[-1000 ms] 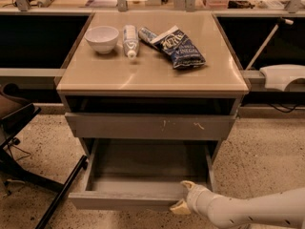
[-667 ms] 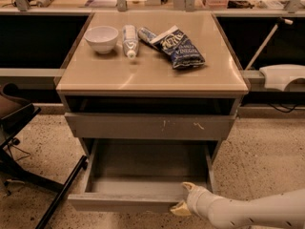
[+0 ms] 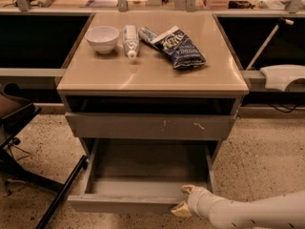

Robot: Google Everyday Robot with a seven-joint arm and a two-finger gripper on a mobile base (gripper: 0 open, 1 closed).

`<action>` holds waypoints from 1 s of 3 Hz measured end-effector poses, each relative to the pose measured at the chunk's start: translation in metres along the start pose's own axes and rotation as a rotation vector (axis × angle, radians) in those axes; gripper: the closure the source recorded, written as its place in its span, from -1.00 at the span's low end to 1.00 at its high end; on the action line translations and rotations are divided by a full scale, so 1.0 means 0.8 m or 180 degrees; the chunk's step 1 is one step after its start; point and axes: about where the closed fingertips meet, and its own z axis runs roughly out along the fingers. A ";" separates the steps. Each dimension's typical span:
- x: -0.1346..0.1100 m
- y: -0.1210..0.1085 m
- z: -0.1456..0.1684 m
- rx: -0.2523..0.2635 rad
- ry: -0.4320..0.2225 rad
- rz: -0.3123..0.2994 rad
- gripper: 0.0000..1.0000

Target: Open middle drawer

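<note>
On one table [image 3: 152, 78], up at 12 o'clock, there is one bowl [image 3: 102, 37], one white bottle [image 3: 130, 40] and one blue bag [image 3: 181, 49]. There are two grey drawers: one scratched drawer [image 3: 150, 126] at the centre, and the middle drawer [image 3: 128, 204] pulled out at 6 o'clock. One gripper [image 3: 184, 199] is at 5 o'clock, at that drawer's front.

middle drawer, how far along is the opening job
Mostly done: the middle drawer is pulled well out, its grey interior exposed below the scratched drawer front. In hand: the gripper, low on the right, looks clamped on that drawer's front panel. Left: perhaps a little more pull, then release; whether the drawer is at full travel cannot be seen.
</note>
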 end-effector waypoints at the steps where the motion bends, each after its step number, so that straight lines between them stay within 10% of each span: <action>1: -0.003 -0.001 -0.003 0.0001 0.0000 0.0000 1.00; 2: -0.011 0.000 -0.058 0.0278 -0.0107 0.0032 1.00; 3: 0.031 0.061 -0.125 0.0323 -0.0016 0.0077 1.00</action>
